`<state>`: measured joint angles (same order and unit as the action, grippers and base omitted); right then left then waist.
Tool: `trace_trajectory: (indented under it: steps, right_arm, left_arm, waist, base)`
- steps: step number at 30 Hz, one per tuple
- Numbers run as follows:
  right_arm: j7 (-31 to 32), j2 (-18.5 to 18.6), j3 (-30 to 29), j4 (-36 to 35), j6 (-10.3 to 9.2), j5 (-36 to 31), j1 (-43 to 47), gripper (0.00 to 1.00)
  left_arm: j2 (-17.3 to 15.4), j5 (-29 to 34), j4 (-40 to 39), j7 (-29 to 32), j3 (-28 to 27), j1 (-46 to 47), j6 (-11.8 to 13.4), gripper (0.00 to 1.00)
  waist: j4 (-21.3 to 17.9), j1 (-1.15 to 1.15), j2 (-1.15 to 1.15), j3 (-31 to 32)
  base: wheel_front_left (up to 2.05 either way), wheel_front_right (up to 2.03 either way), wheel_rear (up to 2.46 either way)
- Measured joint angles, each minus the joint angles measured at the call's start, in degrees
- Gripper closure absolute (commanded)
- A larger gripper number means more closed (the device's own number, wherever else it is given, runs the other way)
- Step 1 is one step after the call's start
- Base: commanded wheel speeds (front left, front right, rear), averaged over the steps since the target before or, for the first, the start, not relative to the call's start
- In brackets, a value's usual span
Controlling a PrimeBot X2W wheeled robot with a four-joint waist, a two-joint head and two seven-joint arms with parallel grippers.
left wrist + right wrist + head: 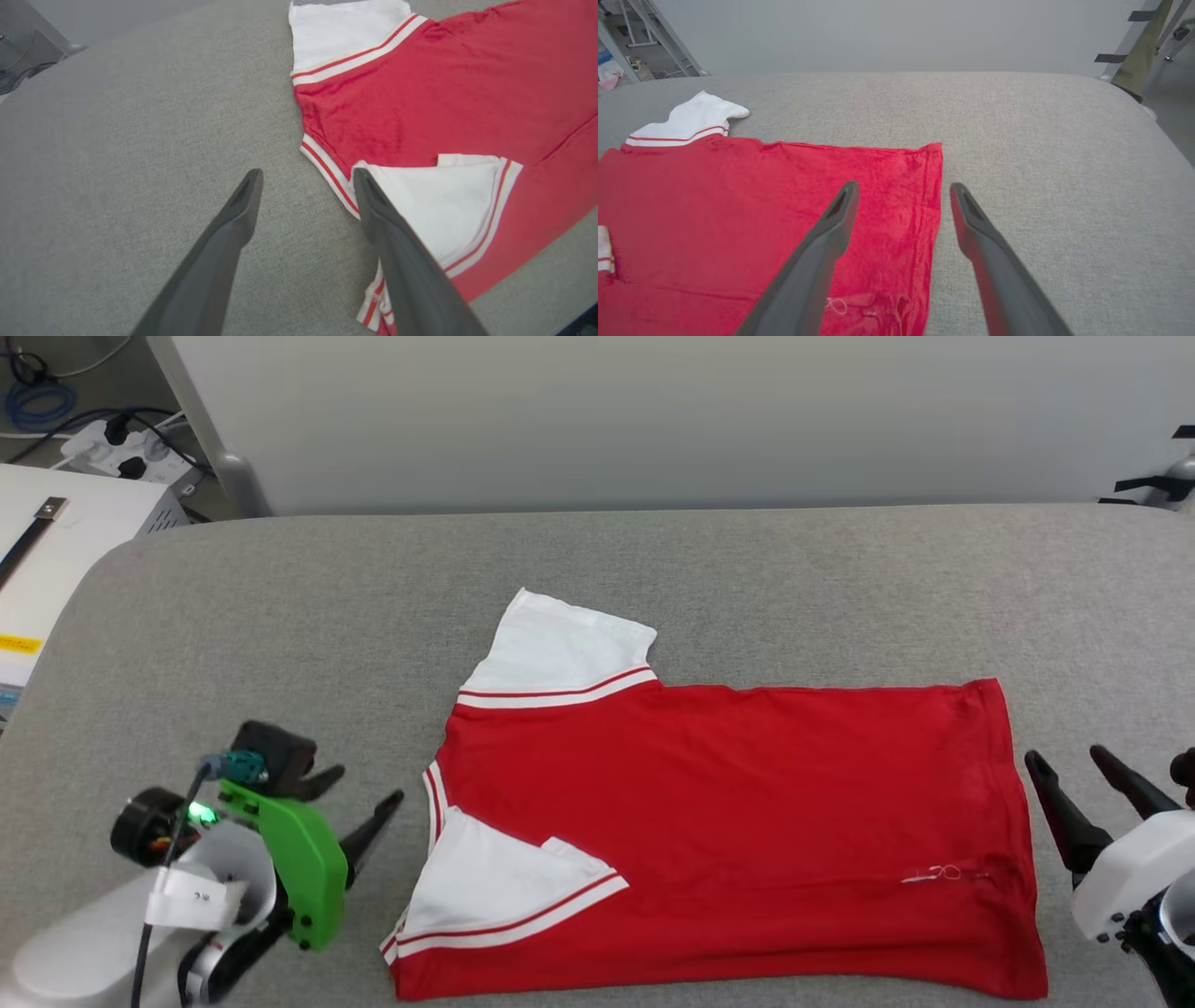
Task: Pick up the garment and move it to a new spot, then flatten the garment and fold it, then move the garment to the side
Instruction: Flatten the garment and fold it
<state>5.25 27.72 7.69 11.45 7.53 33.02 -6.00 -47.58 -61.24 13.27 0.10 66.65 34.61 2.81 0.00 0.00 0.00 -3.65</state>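
Over to the garment (728,821): spread out on the grey tabletop (653,569), close to the near edge. Red body flat and fairly smooth, collar end toward the robot's left, hem toward its right. Far white sleeve (555,653) sticking out past the body, striped trim along its seam. Near white sleeve (495,887) folded in over the red, one corner of it turned back. A small white squiggle of thread (943,875) on the red, near the hem.

Left hand (366,782) low at the left, just beside the collar end and apart from the cloth. Spread wide, gripping nothing. Green bracket (299,859) on its wrist, with a small green light glowing beside it. In the left wrist view, one of its fingers (233,219) over bare tabletop, the other crossing in front of the folded-in sleeve and the striped collar edge. Touching the cloth or just above it? Above it, not touching.

Right hand (1064,754) low at the right, just beside the hem, also clear of the cloth. Wide open too, nothing held. In the right wrist view, one dark finger in front of the red hem corner, the other over grey tabletop, with the stitched hem edge running up between them.

Beyond the far left corner, a white power strip (121,453) with plugs and cables, and a pale wall (653,420) behind the tabletop.
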Motion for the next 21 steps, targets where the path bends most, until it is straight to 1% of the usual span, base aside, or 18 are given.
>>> trace_trajectory:
  steps: [4, 8, 11, 14, 17, 19, 21]
  right_arm:
    - [-4.9, -3.8, -3.5, -4.9, 0.0, -4.4, 0.0, 0.0]
    - [-9.0, -7.9, -6.3, -10.1, 0.0, -8.6, -0.1, 0.0]
    - [-10.6, -10.0, -7.0, -13.6, 0.0, -11.4, -0.2, 0.0]
    - [-10.9, -11.7, -7.2, -16.1, 0.0, -13.8, -0.9, 0.0]
    - [-10.8, -13.1, -6.2, -18.2, 0.0, -14.8, -1.8, 0.0]
    - [-10.7, -13.7, -5.3, -19.1, 0.0, -15.6, -2.7, 0.0]
    - [-10.7, -14.0, -4.9, -19.5, 0.0, -15.9, -3.6, 0.0]
  left_arm:
    - [0.1, 2.5, 0.4, -3.0, -2.2, 3.9, 1.4, 0.0]
    - [0.9, 4.2, 2.4, -4.7, -4.3, 8.7, 1.4, 0.0]
    - [1.9, 4.9, 5.0, -4.2, -5.0, 13.0, -0.2, 0.0]
    - [3.1, 5.2, 8.0, -1.7, -5.5, 17.6, -2.4, 0.0]
    - [4.3, 4.8, 11.5, 2.8, -5.7, 22.7, -5.3, 0.0]
    - [5.2, 2.5, 14.2, 8.0, -5.8, 25.9, -7.1, 0.0]
    - [6.1, 0.2, 16.4, 12.1, -6.1, 28.3, -8.0, 0.0]
  waist:
    - [-0.9, 0.0, 0.0, -0.3]
    - [-1.8, 0.0, 0.0, -1.7]
    - [-2.6, 0.0, 0.0, -3.2]
    - [-3.4, 0.0, 0.0, -5.2]
    - [-4.4, 0.0, 0.0, -7.6]
    - [-5.2, 0.0, 0.0, -9.4]
    - [-6.0, 0.0, 0.0, -11.0]
  base:
    - [0.0, 0.0, 0.0]
    - [0.0, 0.0, 0.0]
    - [0.0, 0.0, 0.0]
    - [0.0, 0.0, 0.0]
    - [0.0, 0.0, 0.0]
    - [0.0, 0.0, 0.0]
    - [0.0, 0.0, 0.0]
